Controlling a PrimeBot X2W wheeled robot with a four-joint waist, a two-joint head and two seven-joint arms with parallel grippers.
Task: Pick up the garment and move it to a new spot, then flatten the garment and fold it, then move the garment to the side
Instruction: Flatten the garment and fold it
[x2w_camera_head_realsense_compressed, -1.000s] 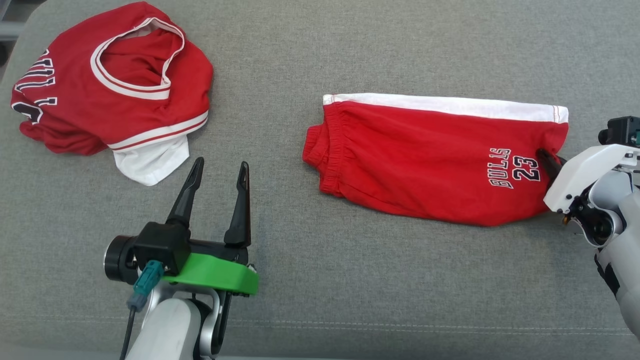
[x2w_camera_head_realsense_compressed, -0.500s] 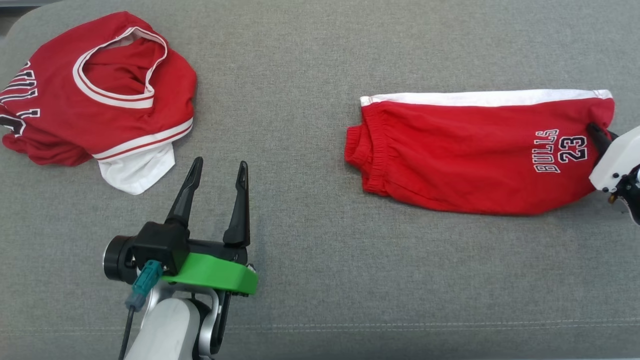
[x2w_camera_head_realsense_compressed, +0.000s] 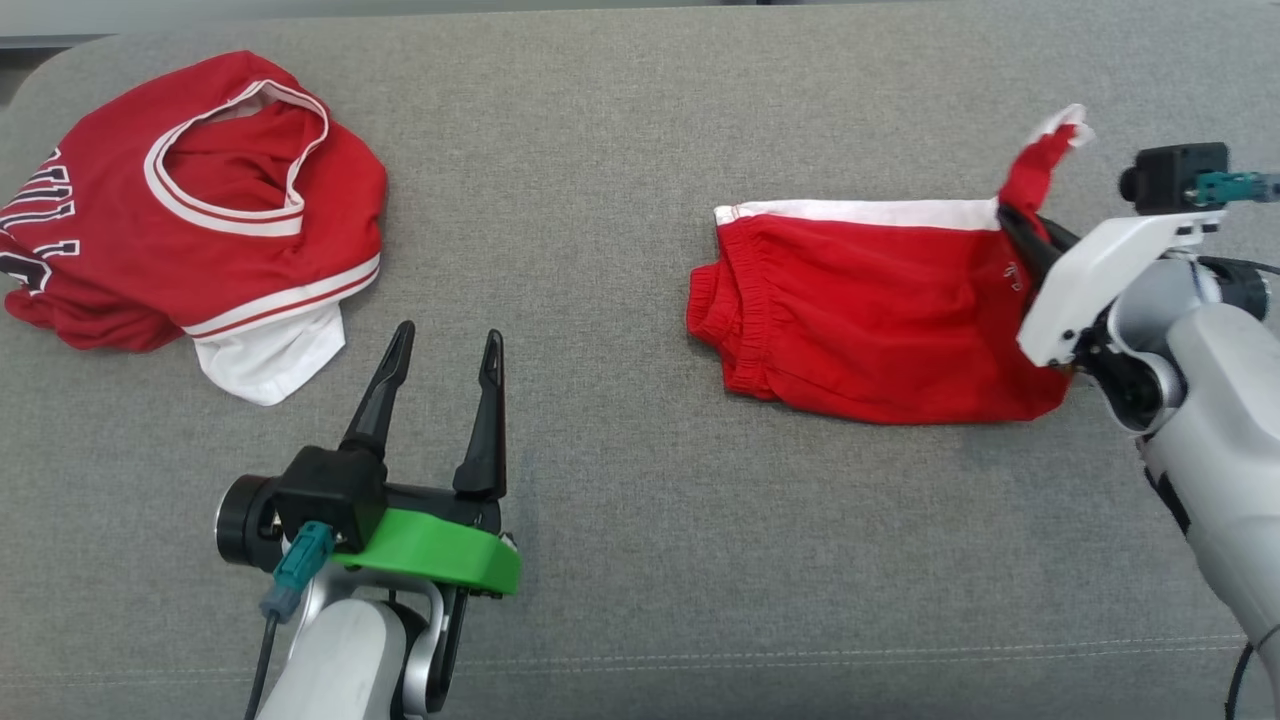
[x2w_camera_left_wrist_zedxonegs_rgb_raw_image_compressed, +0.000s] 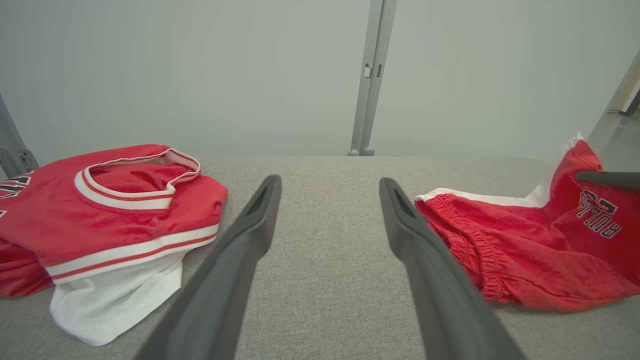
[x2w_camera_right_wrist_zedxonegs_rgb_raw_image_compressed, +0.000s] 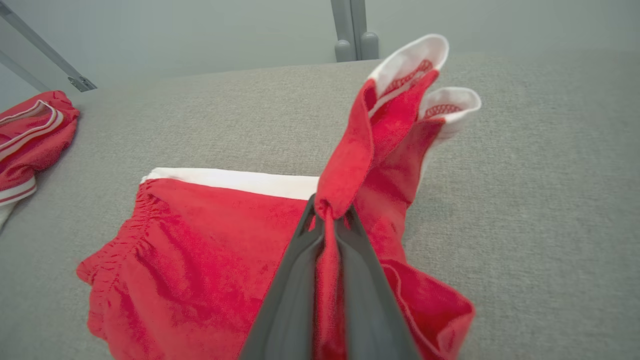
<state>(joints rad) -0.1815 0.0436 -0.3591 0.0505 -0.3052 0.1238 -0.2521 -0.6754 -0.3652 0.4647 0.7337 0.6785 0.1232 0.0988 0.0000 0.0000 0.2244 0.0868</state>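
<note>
Though mostly flat, red shorts (x2w_camera_head_realsense_compressed: 870, 320), hem (x2w_camera_head_realsense_compressed: 1040, 160) aloft.

The red shorts (x2w_camera_head_realsense_compressed: 860, 320) lie mostly flat on the grey cushion (x2w_camera_head_realsense_compressed: 620, 150), legs stacked, at about 3 o'clock from the head view's centre. The gathered elastic waistband points to 9 o'clock, and a white stripe runs along the 12 o'clock edge. The leg end (white-hemmed, bunched) stands raised toward 1 o'clock, pinched in the right gripper (x2w_camera_head_realsense_compressed: 1012, 222).

Grey fabric cushion (x2w_camera_head_realsense_compressed: 600, 150) bears two garments — red jersey (x2w_camera_head_realsense_compressed: 130, 250) left, red shorts (x2w_camera_head_realsense_compressed: 860, 320) right.
</note>
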